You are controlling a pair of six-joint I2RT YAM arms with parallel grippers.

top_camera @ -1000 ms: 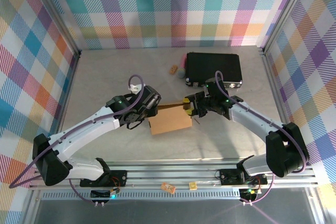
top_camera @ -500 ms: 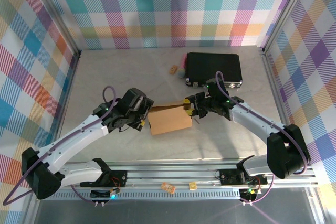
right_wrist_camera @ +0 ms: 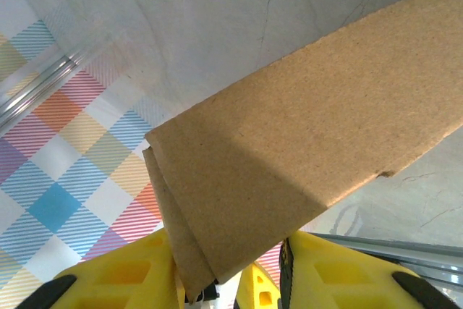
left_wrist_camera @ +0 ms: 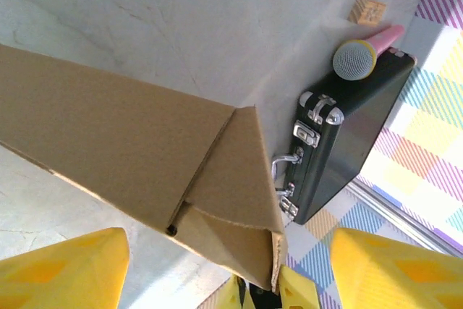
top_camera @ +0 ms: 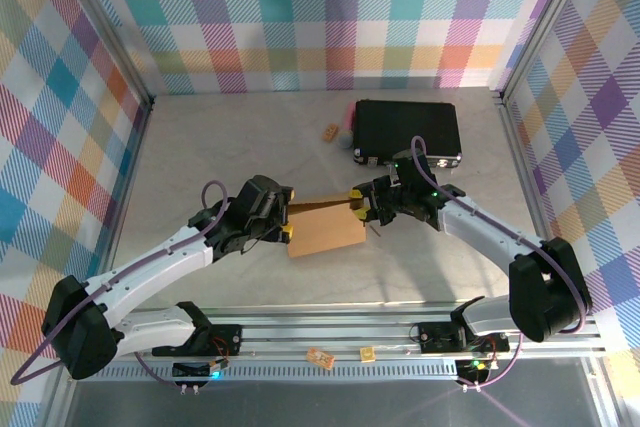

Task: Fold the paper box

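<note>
Backdrop: checked panels point(top_camera: 330, 17) in pastel and bright squares are walling in a pale, faintly veined table point(top_camera: 200, 147), matte and smooth.
Box place: the paper box point(top_camera: 325, 229) is sitting near the table's middle, a little toward six o'clock, between the two grippers.
Box look: plain brown corrugated card is showing a flat rectangular panel from above, with a narrow strip running along its twelve o'clock edge. In the left wrist view the card is tapering into a triangular folded flap with a sharp crease, a small dark slot and a layered cut edge.
Right tool: the right gripper point(top_camera: 357, 205) is clamping the box's two o'clock corner. In its own camera the yellow fingers point(right_wrist_camera: 116, 276) are pinching what seems to be a doubled layer of card, though the contact itself is half hidden.
Left tool: the left gripper point(top_camera: 285, 224) is hovering at the box's nine o'clock edge, jaws spread wide and grasping nothing. Its yellow fingers point(left_wrist_camera: 61, 273) are standing clear on either side of the card.
Case: a rectangular black case point(top_camera: 407, 132) with metal corners and silver latches is lying at one o'clock from the box, near but not touching.
Microphone: a microphone point(left_wrist_camera: 365, 52) with pink handle and grey mesh head is resting against the case's nine o'clock side.
Block: a small pale wooden block point(left_wrist_camera: 367, 11) is lying just beside the microphone.
Front edge: a ribbed aluminium rail point(top_camera: 330, 325) is running along six o'clock.
</note>
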